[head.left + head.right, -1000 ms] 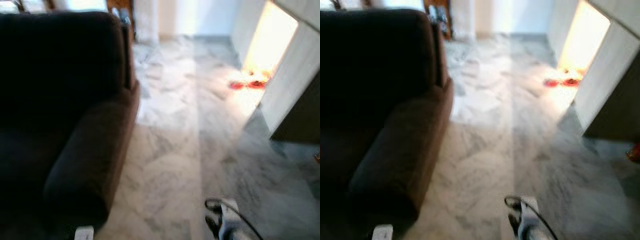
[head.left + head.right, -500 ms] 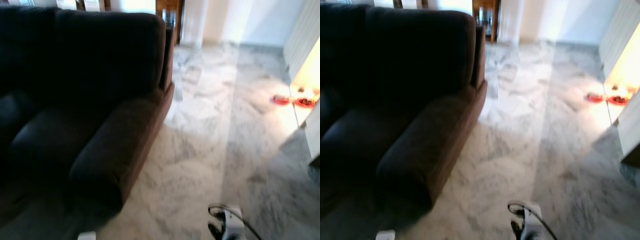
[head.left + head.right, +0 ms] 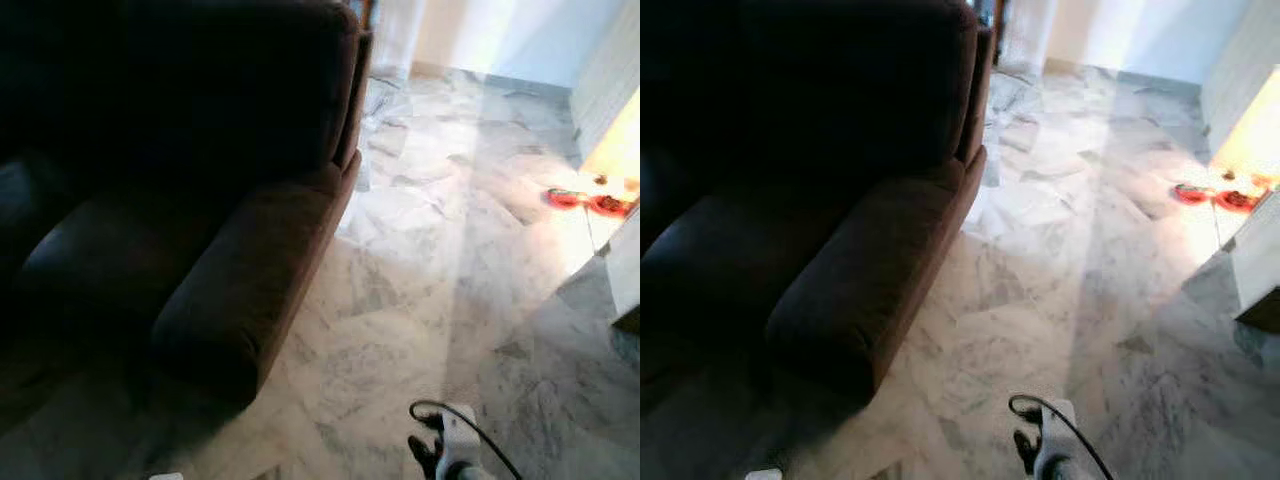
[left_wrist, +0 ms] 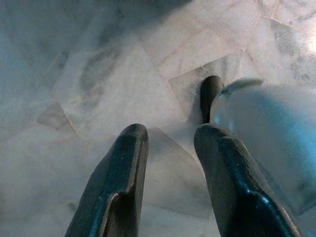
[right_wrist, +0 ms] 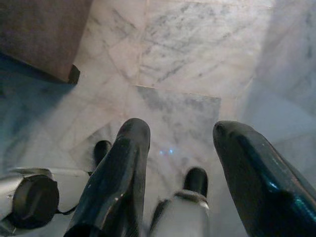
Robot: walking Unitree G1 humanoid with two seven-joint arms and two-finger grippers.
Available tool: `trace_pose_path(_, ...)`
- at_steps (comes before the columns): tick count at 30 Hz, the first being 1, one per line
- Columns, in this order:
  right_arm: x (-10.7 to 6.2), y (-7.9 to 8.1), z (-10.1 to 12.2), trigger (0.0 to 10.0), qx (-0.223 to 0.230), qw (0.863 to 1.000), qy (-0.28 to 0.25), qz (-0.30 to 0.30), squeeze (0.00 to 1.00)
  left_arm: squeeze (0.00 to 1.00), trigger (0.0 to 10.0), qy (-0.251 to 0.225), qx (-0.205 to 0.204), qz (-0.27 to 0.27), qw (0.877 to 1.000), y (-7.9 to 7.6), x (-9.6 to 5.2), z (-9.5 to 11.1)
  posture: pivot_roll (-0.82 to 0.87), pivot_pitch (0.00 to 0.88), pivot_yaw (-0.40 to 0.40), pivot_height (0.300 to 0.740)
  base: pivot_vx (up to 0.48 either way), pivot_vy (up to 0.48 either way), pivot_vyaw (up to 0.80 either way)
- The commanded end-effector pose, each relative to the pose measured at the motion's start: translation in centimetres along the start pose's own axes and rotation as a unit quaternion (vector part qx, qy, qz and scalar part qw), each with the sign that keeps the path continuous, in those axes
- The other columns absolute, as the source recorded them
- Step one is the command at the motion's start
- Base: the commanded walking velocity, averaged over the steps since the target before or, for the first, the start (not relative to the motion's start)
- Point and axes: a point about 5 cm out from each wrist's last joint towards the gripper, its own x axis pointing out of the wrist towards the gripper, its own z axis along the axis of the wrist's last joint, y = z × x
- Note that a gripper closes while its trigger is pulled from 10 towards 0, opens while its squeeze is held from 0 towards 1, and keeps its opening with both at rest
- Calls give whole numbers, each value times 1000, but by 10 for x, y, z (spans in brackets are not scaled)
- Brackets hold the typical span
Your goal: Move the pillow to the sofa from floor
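While both arms hang low at the robot's sides, neither gripper holds or touches anything. In the left wrist view the left gripper (image 4: 168,143) points down at the marble floor (image 3: 420,270), its two black fingers (image 4: 121,182) spread a modest way apart with only bare tile showing in the gap. Just past the fingertips a black foot of the robot (image 4: 210,96) stands on the floor, next to a blurred silvery part of its body.

In the right wrist view the right gripper (image 5: 180,136) also points at the floor, its fingers (image 5: 121,173) set wider apart and empty between. Below them are two black feet (image 5: 196,180) on the tile, and the lower corner of the sofa (image 5: 42,34) sits off to one side, near but not touching the gripper.

From the head camera, the dark brown sofa (image 3: 180,200) takes up the robot's left side, its rounded armrest (image 3: 250,285) running toward the camera. The right arm's wrist with a looping black cable (image 3: 450,445) shows at the lower edge. Farther off on the right, two red dishes (image 3: 585,200) lie on the floor in a bright patch of light beside a pale cabinet (image 3: 610,70).

I cannot tell where the pillow is.
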Motion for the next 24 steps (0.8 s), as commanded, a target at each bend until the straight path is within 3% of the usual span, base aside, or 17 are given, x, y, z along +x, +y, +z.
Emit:
trace_pose_path(1,-1,-2,-2,10000,5,1000,6,-3,0,0,10000,19,-4,-3,1000,-1,-2,-10,12,127,-50,740,0,431,0)
trace_pose_path(11,-1,-2,-2,10000,1,1000,2,-4,0,0,10000,-5,2,4,1000,0,2,6,9,83,-40,740,0,432,0)
trace_pose_path(15,0,-4,17,10000,12,999,-50,-11,0,0,10000,-100,-22,30,994,7,3,35,14,85,-32,740,0,439,0)
trace_pose_path(19,1,-6,31,10000,2,997,-71,-12,0,0,10000,-153,-13,34,987,7,2,53,18,81,-25,740,0,446,0)
trace_pose_path(24,2,-4,56,10000,1,992,-126,-17,0,0,10000,-221,13,25,975,-8,2,85,4,60,0,740,0,445,0)
